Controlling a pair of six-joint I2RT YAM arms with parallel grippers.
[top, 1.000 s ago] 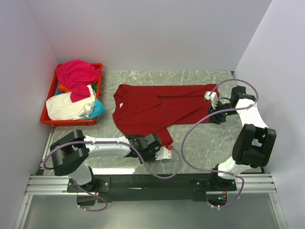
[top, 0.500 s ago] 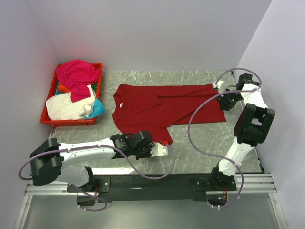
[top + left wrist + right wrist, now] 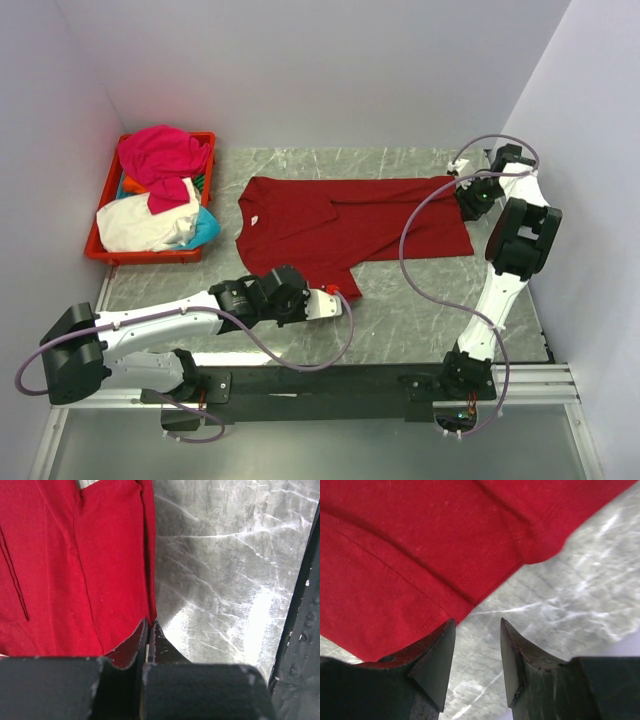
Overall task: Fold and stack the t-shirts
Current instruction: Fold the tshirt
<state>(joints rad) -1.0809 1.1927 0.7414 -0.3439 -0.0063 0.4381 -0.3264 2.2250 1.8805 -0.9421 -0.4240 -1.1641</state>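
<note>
Shirt: the dark red t-shirt [image 3: 340,225] lies flat and spread out in the middle of the worktop [image 3: 430,290]. Its neck points to the left edge and its bottom hem to the right edge.
Shirt shape: one part is folded over on top and makes a slanted line across it. A flap sticks out toward the near edge.
Shirt feel: soft, thin cloth, all one colour, with stitched hems and a few long, soft creases.
Other shirts: a magenta t-shirt [image 3: 160,155], a cream-white t-shirt [image 3: 140,225], a cyan t-shirt [image 3: 205,228] and an orange t-shirt [image 3: 135,185] sit in a bunched heap at the far left corner.
Crate: a red plastic crate [image 3: 100,250] with straight sides holds that heap.
Worktop look: grey and shiny like stone, with pale wavy lines.
Left gripper [image 3: 148,626]: black fingers pressed together. The tips are right at the near edge of the red flap. A bit of cloth is pinched.
Right gripper [image 3: 477,622]: black pointed fingers with a gap between them and nothing in it. It is near the far right corner, and one finger is over the shirt's hem.
</note>
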